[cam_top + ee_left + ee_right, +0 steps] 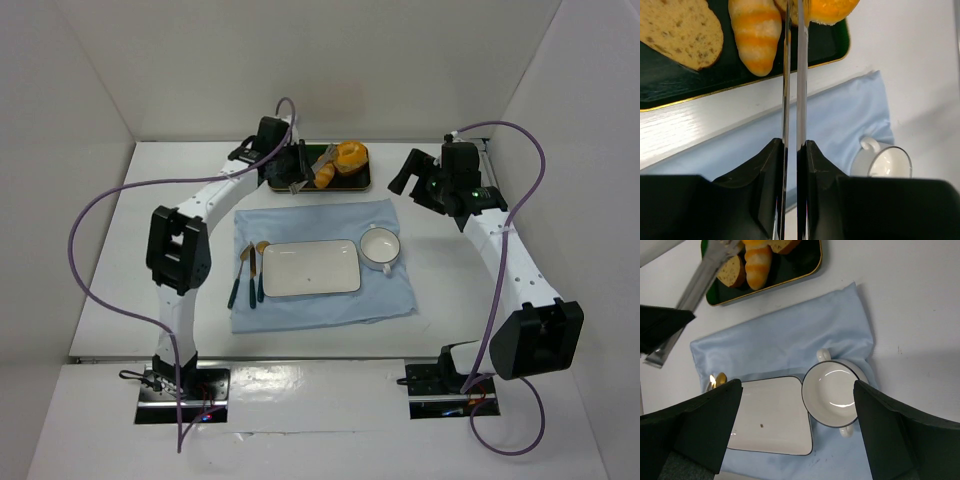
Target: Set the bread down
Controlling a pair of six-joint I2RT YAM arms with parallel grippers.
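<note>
- Top view: the left arm stretches forward and inward from its base to the tray (366, 184) at the far side of the table. The left gripper (290, 160) is over the tray's left half. The bread (351, 157) sits in the tray's right half, touching the roll (325, 175). The right arm is bent near the table's right side, and the right gripper (408, 172) hangs in the air away from the tray. The plate (310, 268) and cup (380, 246) are on the cloth (320, 310).
- Left wrist view: the left gripper (792, 170) is clamped on tongs (801, 90), squeezing the two blades almost together. The blades run up between the roll (757, 35) and the bread (832, 10), and their tips are cut off by the frame, so I cannot tell whether they hold anything. Toast (675, 30) lies to the left.
  - Risk: blades this narrow may only pinch the glossy bun's edge, so it could slip out on lifting.
  - Risk: they may nudge or catch the roll instead, as it lies right against them.
- Right wrist view: the right gripper (797, 385) is spread wide and empty, high above the cup (832, 390) and plate (770, 415). The tongs (700, 275) slant towards the tray (815, 267). The bread is barely visible at the top edge.
  - Risk: a bun dropped on the way could land on the cloth (790, 330) or roll into the cup.
</note>
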